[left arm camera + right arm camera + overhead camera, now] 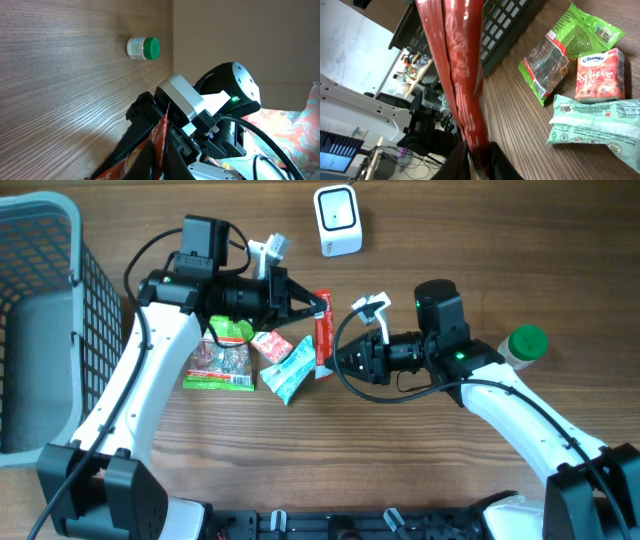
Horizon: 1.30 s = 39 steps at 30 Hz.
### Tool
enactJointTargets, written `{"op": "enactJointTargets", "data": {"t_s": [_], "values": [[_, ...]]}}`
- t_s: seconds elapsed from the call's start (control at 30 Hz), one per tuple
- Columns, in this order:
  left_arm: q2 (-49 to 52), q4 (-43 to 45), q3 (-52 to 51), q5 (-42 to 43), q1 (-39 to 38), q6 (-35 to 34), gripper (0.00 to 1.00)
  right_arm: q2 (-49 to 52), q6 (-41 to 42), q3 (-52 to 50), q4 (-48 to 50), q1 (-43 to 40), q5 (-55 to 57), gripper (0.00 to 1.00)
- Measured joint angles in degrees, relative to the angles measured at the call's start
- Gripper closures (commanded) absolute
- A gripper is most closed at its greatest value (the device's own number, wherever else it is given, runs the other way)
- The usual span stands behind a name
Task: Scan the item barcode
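Both hands are at the red packet [322, 335] — the left hand [323, 304] is clamped shut on its far end, and the right hand [337, 362] is still slightly open around the near end. The packet is between them, seemingly lifted off the desk [450, 470], just beside the tissues [271, 343] and near a snack bag [220, 367]. The right wrist view shows the foil between the right fingers [501, 161], not yet nipped (no barcode is readable on the face that shows). The scanner [336, 220] stands well apart, beyond the left hand. I judge this to be the handover or straightening step ahead of the scan itself. Next — as I read it — the right hand must close, then one hand must release, or both must carry the packet over to the scanner with its barcode side turned toward the reader and the foil kept flat
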Motion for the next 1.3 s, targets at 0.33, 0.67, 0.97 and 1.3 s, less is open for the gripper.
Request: {"op": "enactJointTargets", "data": {"t_s": [0.33,0.67,0.97,1.3], "values": [[0.0,0.0,0.0,0.2,0.4,-0.2,0.96,0.0,0.0,0.0,2.7,0.0,-1.6,0.82],[0.0,0.0,0.0,0.2,0.4,-0.4,0.96,0.0,0.0,0.0,2.7,0.0,-1.8,0.78],[0.0,0.0,0.0,0.3,0.4,-0.4,0.96,0.0,0.0,0.0,3.1,0.0,-2.5,0.82],[0.0,0.0,0.0,0.2,0.4,-0.4,0.96,0.0,0.1,0.0,3.1,0.0,-3.2,0.96]]}}
